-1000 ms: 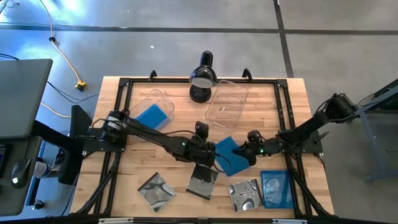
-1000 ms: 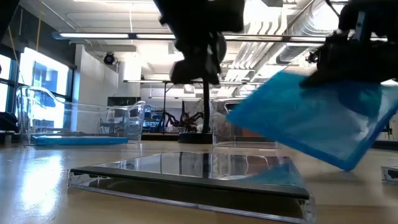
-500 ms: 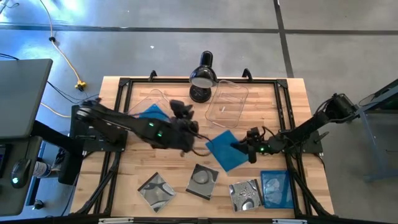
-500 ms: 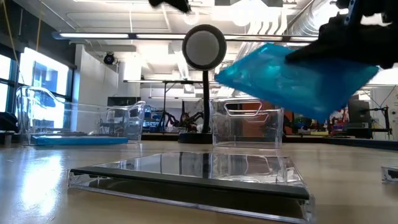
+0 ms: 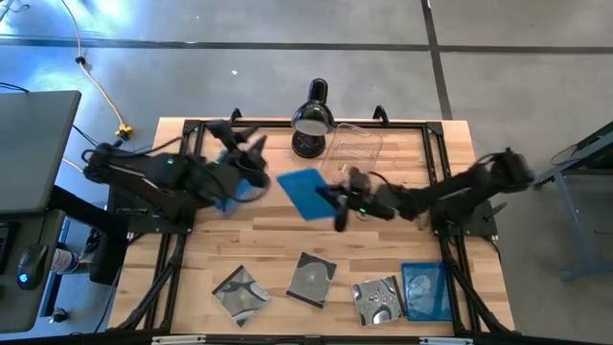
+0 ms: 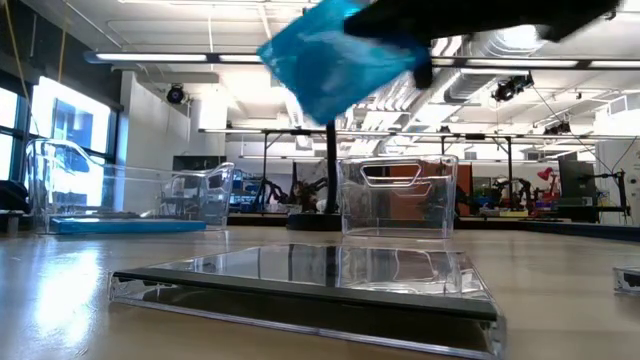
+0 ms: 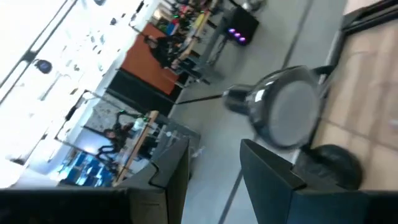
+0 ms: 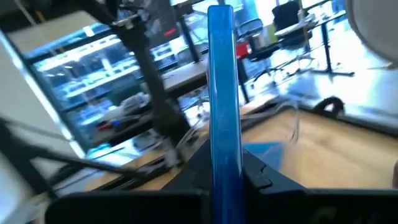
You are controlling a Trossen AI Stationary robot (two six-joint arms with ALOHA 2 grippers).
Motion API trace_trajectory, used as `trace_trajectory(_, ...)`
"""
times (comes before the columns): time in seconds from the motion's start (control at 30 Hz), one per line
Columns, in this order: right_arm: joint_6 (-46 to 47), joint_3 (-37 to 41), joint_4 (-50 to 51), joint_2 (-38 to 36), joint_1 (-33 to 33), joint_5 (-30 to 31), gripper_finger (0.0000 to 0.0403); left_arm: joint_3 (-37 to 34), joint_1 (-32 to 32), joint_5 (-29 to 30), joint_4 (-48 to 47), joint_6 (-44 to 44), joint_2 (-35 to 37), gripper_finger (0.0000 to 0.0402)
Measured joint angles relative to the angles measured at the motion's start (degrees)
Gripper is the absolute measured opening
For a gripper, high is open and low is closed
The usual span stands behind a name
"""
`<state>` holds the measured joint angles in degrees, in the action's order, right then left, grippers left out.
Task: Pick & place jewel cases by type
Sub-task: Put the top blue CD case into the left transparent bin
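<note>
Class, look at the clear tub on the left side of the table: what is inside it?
A blue jewel case lies flat on the floor of the left tub. From above, the left gripper and its arm cover most of that tub, so anything else inside cannot be seen.

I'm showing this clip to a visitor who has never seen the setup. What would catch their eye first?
Most striking is the thin blue square plastic jewel case held in the air above mid-table, gripped edge-on by the right hand. Next, the black desk lamp at the table's far edge, beside a clear plastic tub. The left hand hangs empty over the far left side.
</note>
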<state>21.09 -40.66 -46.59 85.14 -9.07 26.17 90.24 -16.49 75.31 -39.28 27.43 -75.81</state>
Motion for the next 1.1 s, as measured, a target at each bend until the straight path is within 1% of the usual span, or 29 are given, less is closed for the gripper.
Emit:
trace_trajectory(0.1,-0.74,-7.98,0.60,7.09,4.25,-5.79,0.0023,0.04,-0.02,1.65,0.90,1.43,2.14,0.0138)
trace_trajectory(0.2,-0.77,-16.59,0.78,15.35,7.70,-11.68,0.0027,0.04,-0.02,1.90,0.99,1.45,3.84,0.0138)
trace_trajectory(0.33,-1.75,-28.67,0.78,26.00,10.50,-13.29,0.0018,0.04,-0.02,1.94,1.00,1.30,5.23,0.0138)
trace_trajectory(0.43,-2.26,-37.91,0.86,33.03,11.12,-13.41,0.0017,0.04,-0.02,2.14,0.93,1.30,5.32,0.0138)
trace_trajectory(0.47,-3.55,-40.99,1.41,35.06,11.12,-14.27,0.0018,0.04,-0.02,2.31,0.61,1.35,5.27,0.0138)
trace_trajectory(0.53,-5.77,-46.93,6.38,38.23,11.21,-15.97,0.0024,0.02,-0.03,2.99,-0.11,1.99,5.26,0.0138)
trace_trajectory(0.6,-6.13,-52.28,14.52,40.40,11.17,-16.22,0.0029,0.02,-0.04,3.54,-0.48,2.36,5.26,0.0138)
trace_trajectory(0.67,-8.46,-56.73,21.10,41.95,11.04,-15.71,0.0028,0.02,-0.04,3.56,-1.61,2.38,5.26,0.0138)
trace_trajectory(0.77,-15.00,-62.18,27.26,43.02,10.55,-12.51,0.0017,0.02,-0.04,3.78,-2.06,2.35,5.26,0.0138)
trace_trajectory(0.87,-22.06,-65.72,30.54,43.02,10.00,-9.89,0.0016,0.02,-0.04,4.12,-2.04,2.54,5.26,0.0138)
trace_trajectory(0.93,-27.79,-66.95,31.55,43.02,10.02,-12.13,0.0017,0.02,-0.04,4.79,-2.01,2.95,5.26,0.0138)
trace_trajectory(1.0,-32.47,-67.26,31.85,43.02,10.56,-16.23,0.0023,0.02,-0.07,5.61,-2.01,3.37,5.26,0.0138)
trace_trajectory(1.07,-34.00,-67.30,33.07,43.02,11.08,-18.63,0.0026,0.02,-0.07,6.06,-1.99,3.38,5.26,0.0138)
trace_trajectory(1.1,-34.89,-67.35,34.80,43.02,11.44,-18.88,0.0026,0.02,-0.07,6.15,-1.90,3.38,5.26,0.0138)
